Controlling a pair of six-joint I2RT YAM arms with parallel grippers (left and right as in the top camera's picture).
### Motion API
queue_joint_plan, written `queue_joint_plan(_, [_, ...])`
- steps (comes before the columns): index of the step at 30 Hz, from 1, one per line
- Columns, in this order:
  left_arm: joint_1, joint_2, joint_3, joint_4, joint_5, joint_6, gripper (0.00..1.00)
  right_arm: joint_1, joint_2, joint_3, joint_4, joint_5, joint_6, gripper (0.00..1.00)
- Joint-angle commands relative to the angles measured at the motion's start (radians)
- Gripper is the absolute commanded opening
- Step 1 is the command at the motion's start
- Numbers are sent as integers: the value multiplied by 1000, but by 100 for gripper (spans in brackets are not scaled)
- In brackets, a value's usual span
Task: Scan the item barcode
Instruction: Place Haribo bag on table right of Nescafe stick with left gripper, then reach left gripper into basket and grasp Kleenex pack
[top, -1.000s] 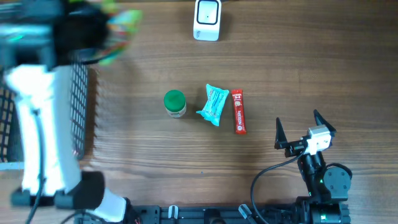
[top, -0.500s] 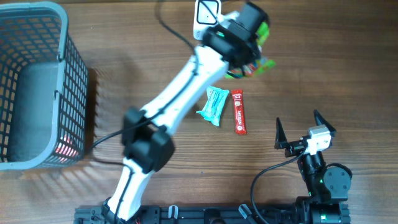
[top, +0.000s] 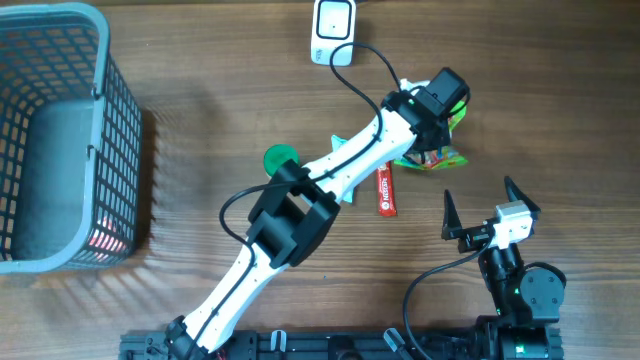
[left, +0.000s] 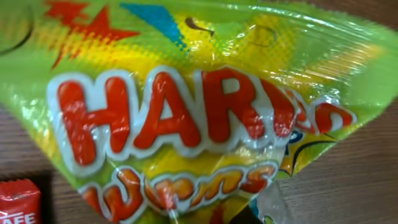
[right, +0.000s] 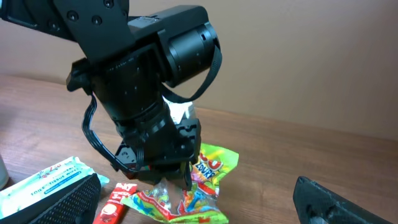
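Haribo worms bag (top: 437, 157) is lying on the surface (top: 200, 130), directly under the left end effector (right: 163, 179). Can't tell if it's gripping tbh. Right end effector (top: 478, 190) is sitting wide open at bag's 4-5 o'clock, w/ scanner (top: 333, 32) at 11.

The overhead camera looks straight down on the wooden table (top: 200, 120) from far enough away to take in the basket (top: 125, 150) at 9 o'clock, the scanner (top: 333, 30) at 12 and the left arm (top: 340, 170) reaching from 7 toward 1. The left wrist camera points down at the candy bag (left: 186, 124) from so near that its print fills the frame, with a corner of the red bar (left: 18, 200) at 8 o'clock. The right wrist camera sits low over the tabletop and looks level across it, with its own fingers (right: 62, 202) blurred at 7 and 5 o'clock, and faces the left arm's wrist at mid distance. All three views share the candy bag and red bar.
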Motion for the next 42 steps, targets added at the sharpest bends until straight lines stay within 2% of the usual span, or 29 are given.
queue_joint_plan(1, [8, -11, 5, 6, 5, 13, 29, 5, 0, -1, 3, 10, 2, 100])
queue_joint_plan(6, [16, -62, 5, -24, 5, 35, 46, 5, 0, -1, 3, 9, 1, 100])
queue_joint_plan(12, [55, -238, 5, -68, -43, 140, 81, 5, 0, -1, 3, 10, 1, 100])
queue_joint_plan(21, [255, -634, 5, -283, -320, 192, 86, 5, 0, -1, 3, 9, 1, 100])
queue_joint_plan(22, [298, -685, 5, -312, -361, 192, 88, 5, 0, -1, 3, 10, 2, 100])
queue_joint_plan(24, [395, -767, 5, -362, -404, 191, 100, 5, 0, -1, 3, 10, 2, 100])
queue_joint_plan(26, [502, -822, 5, -421, -404, 147, 100, 5, 0, -1, 3, 10, 2, 100])
queue_joint_plan(31, [803, -883, 5, -642, -378, -67, 100, 5, 0, -1, 3, 10, 2, 100])
queue_joint_plan(36, [1069, -877, 2, -814, -269, -82, 100, 5, 0, -1, 3, 10, 1, 100])
queue_joint_plan(42, [1300, -877, -93, -845, -254, -105, 100, 5, 0, -1, 3, 9, 1, 100])
